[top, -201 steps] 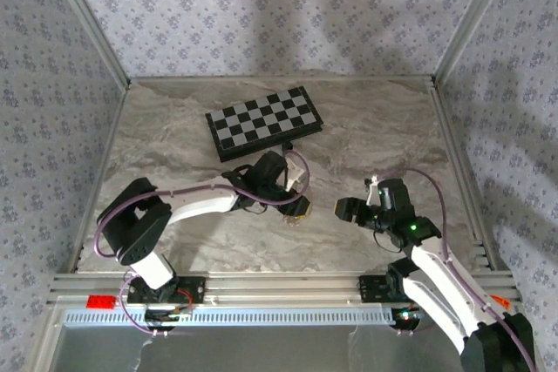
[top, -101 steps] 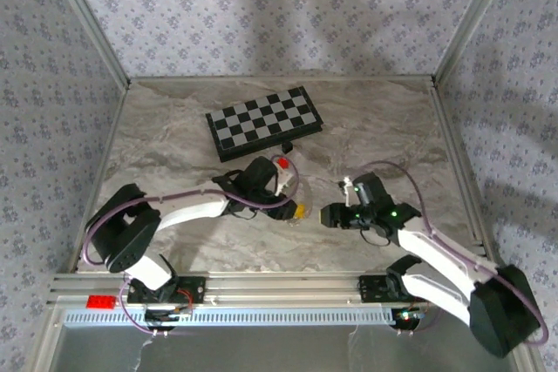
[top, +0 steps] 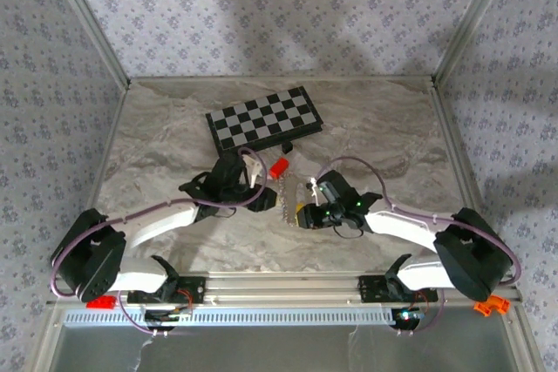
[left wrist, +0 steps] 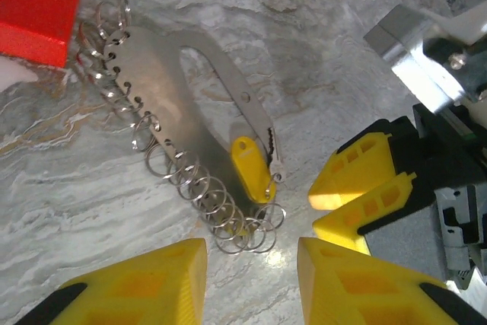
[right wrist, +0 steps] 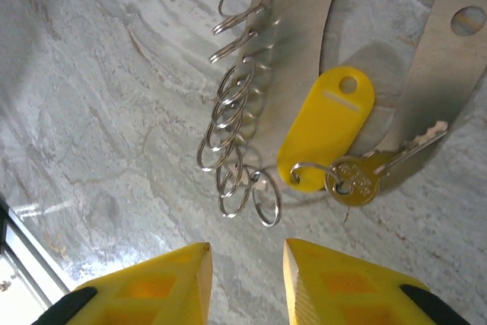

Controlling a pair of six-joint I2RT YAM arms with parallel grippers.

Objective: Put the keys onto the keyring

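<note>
The keyring, a bent silvery strip with a row of small split rings along one side, lies flat on the counter about midway between the left and right edges and nearer the near edge than the far one. One of the keys, small and brass-coloured, is joined by a little ring to a yellow plastic tag that rests between the strip's two legs. The left pincer hovers just beside the ring row, its fingers parted and grasping nothing. The right pincer faces it from the other side, close to the tag, jaws a little apart and empty. A red block sits just beside the strip's far end, and a chessboard lies toward the far edge.
</note>
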